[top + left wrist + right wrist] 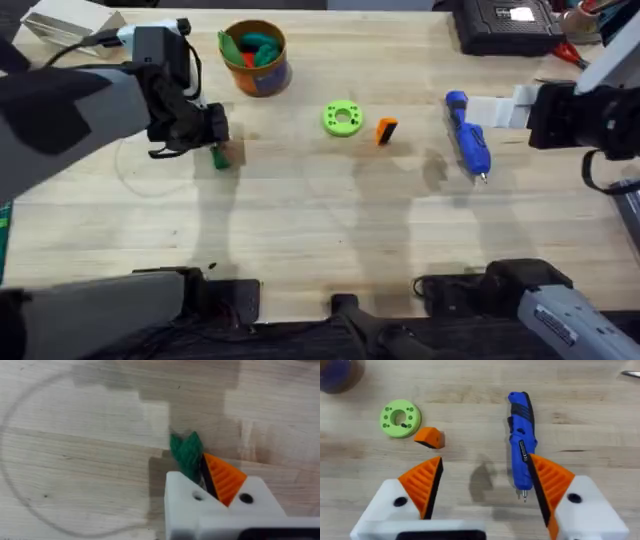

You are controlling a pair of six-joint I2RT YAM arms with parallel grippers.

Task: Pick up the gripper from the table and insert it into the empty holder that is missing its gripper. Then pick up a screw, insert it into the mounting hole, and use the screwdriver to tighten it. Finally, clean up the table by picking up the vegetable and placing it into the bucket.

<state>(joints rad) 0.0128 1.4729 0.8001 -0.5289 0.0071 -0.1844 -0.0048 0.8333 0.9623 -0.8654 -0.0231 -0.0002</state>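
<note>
Pale wooden plank worktop (330,230) is carrying everything, arms' bases sitting along its near edge.

Left arm is reaching out over the left part of the worktop. Left end effector (206,479), white with an orange ribbed pad on one side, is pinching a small dark green toy vegetable (187,453) between its tips, nearly closed on it. In the overhead view the vegetable (221,156) is sitting low at the worktop surface, in front of the bucket and well left of the green ring.

Right end effector (485,487) is hanging wide open with nothing between its two orange ribbed pads, hovering above the right part of the worktop.

Round orange-yellow bucket with a blue band (257,58) is standing at the far left-centre, with green items inside.

Blue pen-shaped screwdriver (467,137) is lying flat on the right, thin metal tip pointing towards the near edge.

Bright green plastic ring (342,118) is lying near the centre.

Small orange wedge-shaped gripper pad with a black edge (386,131) is lying loose just beside the ring, between ring and screwdriver.
</note>
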